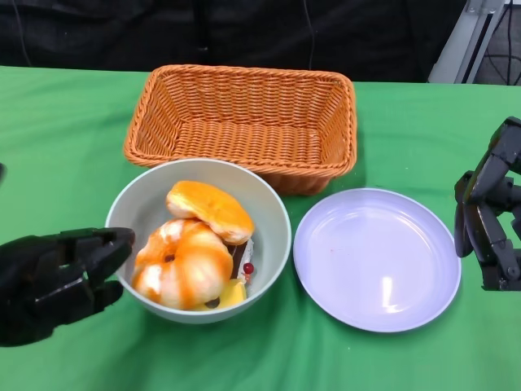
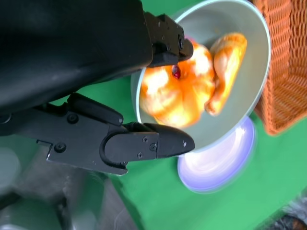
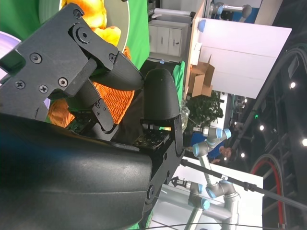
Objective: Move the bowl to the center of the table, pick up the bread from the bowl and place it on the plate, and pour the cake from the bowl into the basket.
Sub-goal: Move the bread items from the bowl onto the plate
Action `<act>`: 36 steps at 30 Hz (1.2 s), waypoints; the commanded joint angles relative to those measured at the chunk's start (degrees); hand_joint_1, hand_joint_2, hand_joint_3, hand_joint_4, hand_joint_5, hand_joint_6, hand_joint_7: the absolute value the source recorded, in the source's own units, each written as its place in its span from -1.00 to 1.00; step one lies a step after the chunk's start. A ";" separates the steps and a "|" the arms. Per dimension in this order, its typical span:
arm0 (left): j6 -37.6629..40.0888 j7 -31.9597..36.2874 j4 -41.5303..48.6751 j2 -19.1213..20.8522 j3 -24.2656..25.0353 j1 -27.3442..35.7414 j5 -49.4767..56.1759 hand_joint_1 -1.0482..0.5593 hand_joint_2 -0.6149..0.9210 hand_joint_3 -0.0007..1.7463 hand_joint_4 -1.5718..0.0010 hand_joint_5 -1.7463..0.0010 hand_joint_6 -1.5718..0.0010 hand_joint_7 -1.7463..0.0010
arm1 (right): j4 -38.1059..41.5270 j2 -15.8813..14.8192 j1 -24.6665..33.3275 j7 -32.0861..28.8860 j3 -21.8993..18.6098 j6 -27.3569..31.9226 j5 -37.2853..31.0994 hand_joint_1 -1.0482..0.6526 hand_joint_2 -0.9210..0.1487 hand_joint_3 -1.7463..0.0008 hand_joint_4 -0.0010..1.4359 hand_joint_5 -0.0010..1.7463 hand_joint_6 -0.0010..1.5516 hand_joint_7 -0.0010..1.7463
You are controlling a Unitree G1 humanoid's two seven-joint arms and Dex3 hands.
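A pale grey bowl [image 1: 138, 210] stands just in front of the wicker basket [image 1: 244, 122]. It holds an oval orange bread [image 1: 210, 210], a round glazed bun [image 1: 183, 262] and a small cake piece with a red cherry [image 1: 242, 273]. My left hand [image 1: 57, 281] lies at the bowl's left side, fingers spread, its fingertips [image 1: 122, 240] at the outer rim and holding nothing. The left wrist view shows the bowl [image 2: 249, 52] beyond those spread fingers. My right hand [image 1: 488, 216] hovers empty past the right edge of the lilac plate [image 1: 376, 259].
The basket is empty and its front wall almost touches the bowl. The plate lies close to the bowl's right side. Green cloth [image 1: 65, 147] covers the table, with bare room left of the basket and along the front edge.
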 commanded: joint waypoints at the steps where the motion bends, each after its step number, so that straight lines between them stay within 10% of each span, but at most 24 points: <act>1: -15.69 -0.21 -1.45 10.46 -7.56 2.57 13.22 -0.53 1.00 -0.60 0.35 0.76 0.50 0.90 | -0.28 -0.24 0.66 -0.09 -0.25 -0.28 0.22 -0.09 -0.05 -0.54 0.23 1.00 -0.18 0.91; 11: -36.04 -5.48 5.79 14.36 -5.50 4.56 20.69 -0.42 1.00 -0.66 -0.21 0.68 0.03 0.89 | 0.01 -0.60 1.03 0.27 -0.77 0.06 0.88 -0.09 -0.06 -0.52 0.22 1.00 -0.17 0.88; 22: -49.49 1.50 12.69 -1.61 3.92 4.10 15.52 0.04 1.00 -0.77 -0.35 0.63 -0.28 0.85 | 0.14 -1.14 1.59 1.88 -0.55 1.46 2.34 -0.13 -0.07 -0.43 0.19 1.00 -0.15 0.77; 29: -61.12 5.36 20.54 -11.08 6.40 1.95 13.55 0.08 0.99 -0.60 -0.07 -0.47 -0.55 0.79 | -3.56 -3.60 2.58 3.93 2.18 3.51 0.04 -0.15 -0.12 -0.22 0.05 0.65 -0.16 0.33; 32: -64.63 5.36 22.78 -12.51 6.63 1.36 13.82 0.06 1.00 -0.60 -0.01 -0.62 -0.21 0.15 | -4.73 -4.44 2.86 4.53 3.20 3.72 -0.79 -0.15 -0.26 -0.01 0.01 0.49 -0.15 0.12; 34: -65.90 6.04 23.46 -13.46 6.79 1.18 14.07 0.06 1.00 -0.60 0.00 -0.63 -0.17 0.06 | -5.47 -5.04 2.84 5.44 4.25 3.94 -0.85 -0.16 -0.30 0.04 0.00 0.47 -0.14 0.08; 36: -67.07 7.27 24.10 -14.72 6.95 0.97 14.34 0.05 1.00 -0.60 0.03 -0.68 -0.10 -0.06 | -7.16 -6.34 2.57 6.66 6.20 4.99 -1.34 -0.21 -0.70 0.53 -0.12 0.24 -0.22 -0.10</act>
